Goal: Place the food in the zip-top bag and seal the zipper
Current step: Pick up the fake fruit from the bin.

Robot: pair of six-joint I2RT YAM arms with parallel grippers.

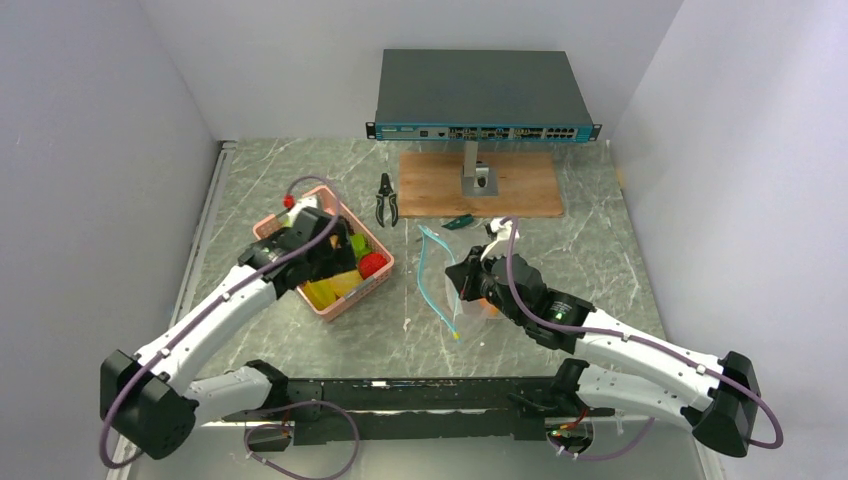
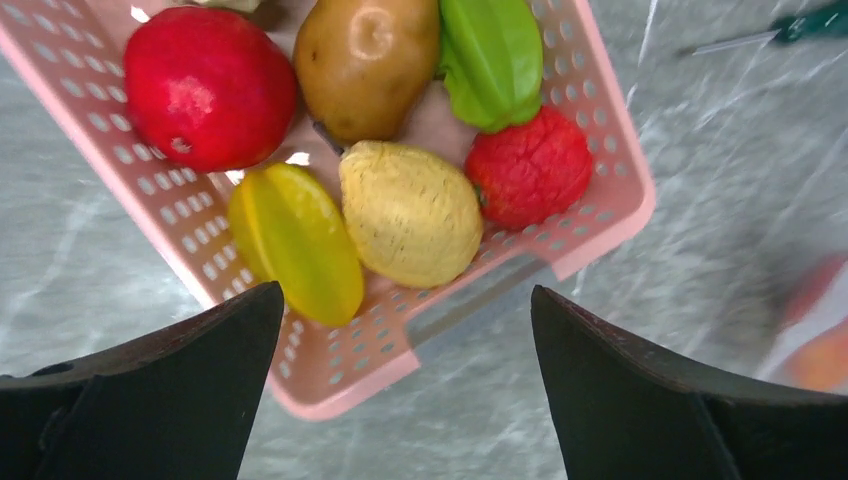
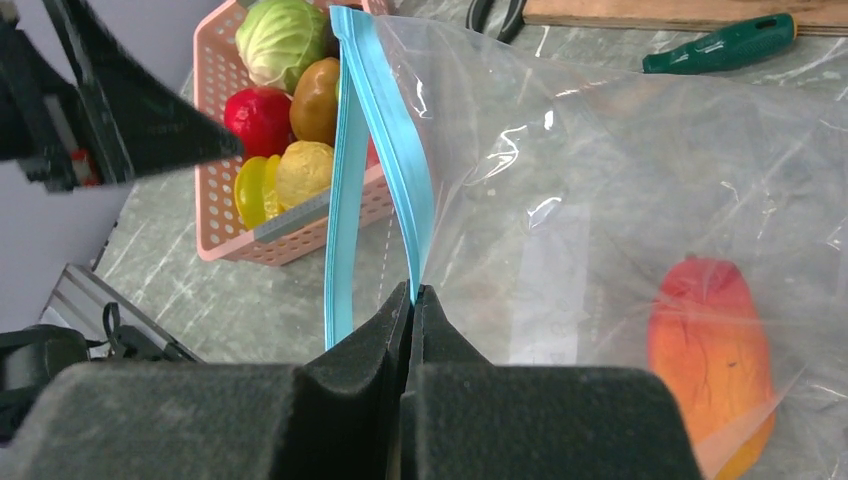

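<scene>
The clear zip-top bag point(image 3: 600, 180) lies on the marble table with its mouth parted. My right gripper point(image 3: 412, 290) is shut on one lip of the teal zipper point(image 3: 390, 140); the other lip point(image 3: 338, 200) hangs apart to the left. An orange-red fruit point(image 3: 710, 350) lies inside the bag. My left gripper point(image 2: 405, 290) hovers open over the near end of the pink basket point(image 2: 330, 375), touching nothing. In the basket lie a yellow star fruit point(image 2: 295, 240), a lemon point(image 2: 410, 210), a red lumpy fruit point(image 2: 530, 170), a red apple-like fruit point(image 2: 205, 85), a pear point(image 2: 365, 60) and a green bell pepper point(image 2: 495, 60).
A cabbage point(image 3: 280, 40) sits at the basket's far end. Behind the bag lie pliers point(image 1: 387, 200) and a green-handled screwdriver point(image 1: 460, 222). A wooden board point(image 1: 480, 185) at the back carries a stand with a network switch point(image 1: 485, 95). White walls close in on both sides.
</scene>
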